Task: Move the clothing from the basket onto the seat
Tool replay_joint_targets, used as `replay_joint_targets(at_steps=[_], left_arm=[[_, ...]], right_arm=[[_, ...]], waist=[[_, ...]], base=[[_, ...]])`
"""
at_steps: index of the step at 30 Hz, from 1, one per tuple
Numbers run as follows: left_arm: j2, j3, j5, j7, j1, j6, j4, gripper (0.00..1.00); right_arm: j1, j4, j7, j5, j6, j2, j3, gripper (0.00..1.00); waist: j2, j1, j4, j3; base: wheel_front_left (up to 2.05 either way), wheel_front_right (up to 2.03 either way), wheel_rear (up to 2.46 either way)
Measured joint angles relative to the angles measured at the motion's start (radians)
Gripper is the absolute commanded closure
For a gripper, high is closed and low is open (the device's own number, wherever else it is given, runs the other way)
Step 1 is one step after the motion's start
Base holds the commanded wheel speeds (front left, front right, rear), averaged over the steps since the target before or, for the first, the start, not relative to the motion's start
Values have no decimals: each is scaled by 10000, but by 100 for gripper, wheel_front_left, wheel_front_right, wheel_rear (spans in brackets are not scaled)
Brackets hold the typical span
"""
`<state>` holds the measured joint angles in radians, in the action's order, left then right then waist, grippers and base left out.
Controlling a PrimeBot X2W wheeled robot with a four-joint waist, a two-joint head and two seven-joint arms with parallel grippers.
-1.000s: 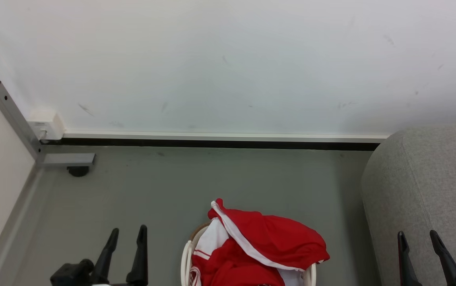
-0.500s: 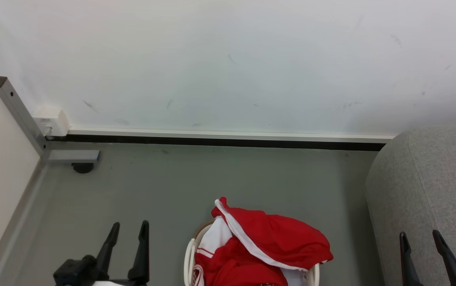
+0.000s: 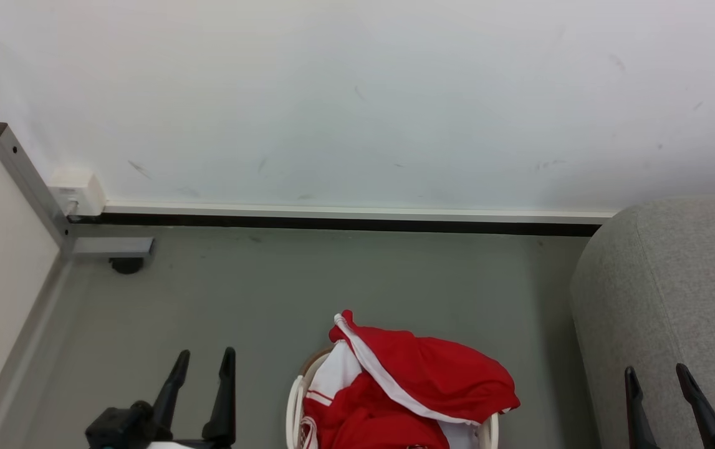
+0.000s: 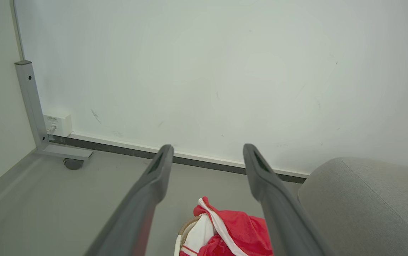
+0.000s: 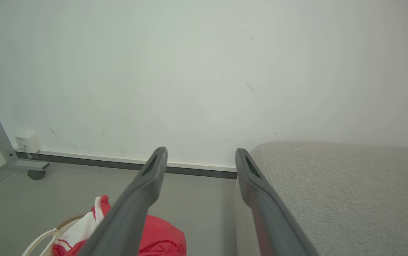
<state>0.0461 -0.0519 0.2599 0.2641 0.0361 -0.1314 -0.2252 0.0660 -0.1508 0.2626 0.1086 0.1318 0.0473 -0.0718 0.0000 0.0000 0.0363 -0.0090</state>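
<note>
Beside the seat [image 3: 675, 299], basket [image 3: 293, 402] heaped with clothing [image 3: 432, 374], left pincer [image 3: 206, 353] apart, right pincer [image 3: 655, 370] apart

A grey floor [image 3: 239, 299] carries a cream-white laundry basket [image 3: 293, 405] near the view's lower edge. A light grey sofa [image 3: 675, 280] stands to its right, near but apart. At the far left, by the wall [image 3: 357, 93], a grey metal foot [image 3: 111, 247] rests on a dark caster [image 3: 125, 266].
</note>
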Motion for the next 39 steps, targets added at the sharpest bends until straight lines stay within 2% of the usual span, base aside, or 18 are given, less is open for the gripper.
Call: replay_joint_targets(at_steps=[20, 28, 39], left_arm=[[2, 0, -209, 0, 7, 0, 21, 0], [8, -203, -274, 2, 315, 0, 27, 0], [445, -1862, -761, 2, 3147, 0, -884, 0]], right_arm=[[-87, -274, 0, 59, 0, 2, 109, 0], [-323, -198, 0, 73, 0, 2, 234, 0], [-2006, 433, 19, 708, 0, 12, 543, 0]], waist=[[0, 0, -240, 70], [0, 0, -503, 410], [0, 4, -1283, 2487]], base=[[0, 0, 0], [0, 0, 0], [0, 0, 0]])
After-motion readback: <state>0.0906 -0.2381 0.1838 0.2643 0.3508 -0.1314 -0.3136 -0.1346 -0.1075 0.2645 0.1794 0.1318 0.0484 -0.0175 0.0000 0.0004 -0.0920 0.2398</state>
